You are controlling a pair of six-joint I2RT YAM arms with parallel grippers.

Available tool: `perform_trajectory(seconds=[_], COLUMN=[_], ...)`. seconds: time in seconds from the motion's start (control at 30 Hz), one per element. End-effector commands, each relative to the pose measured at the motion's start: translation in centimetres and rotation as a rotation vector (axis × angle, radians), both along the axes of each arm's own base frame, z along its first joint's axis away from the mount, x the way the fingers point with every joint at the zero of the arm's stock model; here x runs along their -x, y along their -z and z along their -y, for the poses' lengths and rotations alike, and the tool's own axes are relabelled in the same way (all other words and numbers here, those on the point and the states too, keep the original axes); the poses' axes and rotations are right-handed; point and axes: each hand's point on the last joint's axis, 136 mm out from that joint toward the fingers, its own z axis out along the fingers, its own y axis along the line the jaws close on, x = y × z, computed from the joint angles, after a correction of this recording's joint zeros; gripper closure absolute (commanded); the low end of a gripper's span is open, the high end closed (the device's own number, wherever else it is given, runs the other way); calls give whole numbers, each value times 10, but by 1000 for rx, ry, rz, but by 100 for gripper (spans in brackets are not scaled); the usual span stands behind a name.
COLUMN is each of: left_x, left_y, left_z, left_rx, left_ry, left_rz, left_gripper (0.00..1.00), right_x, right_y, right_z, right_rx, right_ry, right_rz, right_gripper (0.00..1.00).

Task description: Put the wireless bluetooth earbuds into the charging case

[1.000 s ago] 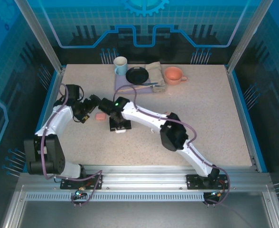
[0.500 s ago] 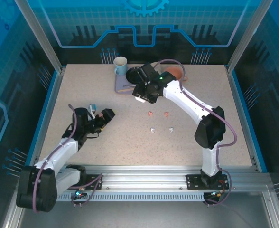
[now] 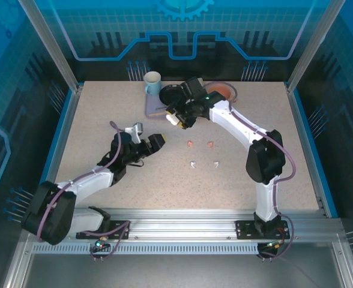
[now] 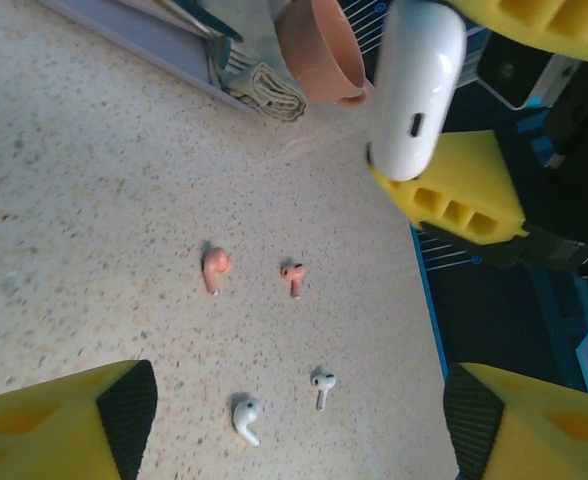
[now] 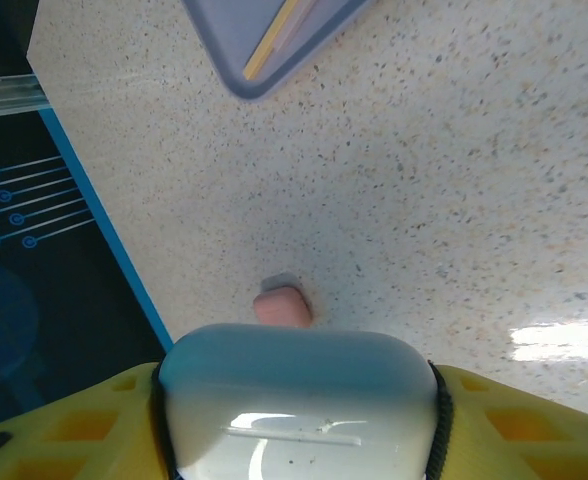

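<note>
Top external view: the right end effector [image 3: 178, 118] is squeezed onto a smooth white plastic charging case [image 4: 414, 90], held up above the speckled table [image 3: 254, 156]. The case's long side runs from one yellow finger [image 5: 64, 420] to the other. The left end effector [image 3: 145, 135] is wide open and empty. Four tiny plastic earbuds [image 4: 215, 268], two pink and two white, lie on the table near it, with their stems pointing toward the front table edge.

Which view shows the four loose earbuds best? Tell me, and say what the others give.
Left wrist: the earbuds lie close below it, two pink and two white, each stem distinct. Top external shows them as tiny specks between the arms. The right wrist camera looks at the white charging case held in its jaws.
</note>
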Motion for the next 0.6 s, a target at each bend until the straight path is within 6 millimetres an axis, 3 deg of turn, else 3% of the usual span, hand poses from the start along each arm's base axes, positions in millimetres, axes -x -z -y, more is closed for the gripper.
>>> perform_trajectory(seconds=[0.0,0.3,0.57], left_x=[-24,-53,-63], left_y=[-34,-45,-47], left_z=[5,14,16], left_rx=[22,58,66], left_ry=[-38,-54,-68], left_rz=[130,164,173], left_gripper=[23,31,42], right_x=[1,13,20], right_y=[5,7,0], right_z=[-16,-29,-32], right_rx=[-65,-67,-67], right_ry=[25,19,15], right_rz=[-51,-67,-57], right_gripper=[47,47,47])
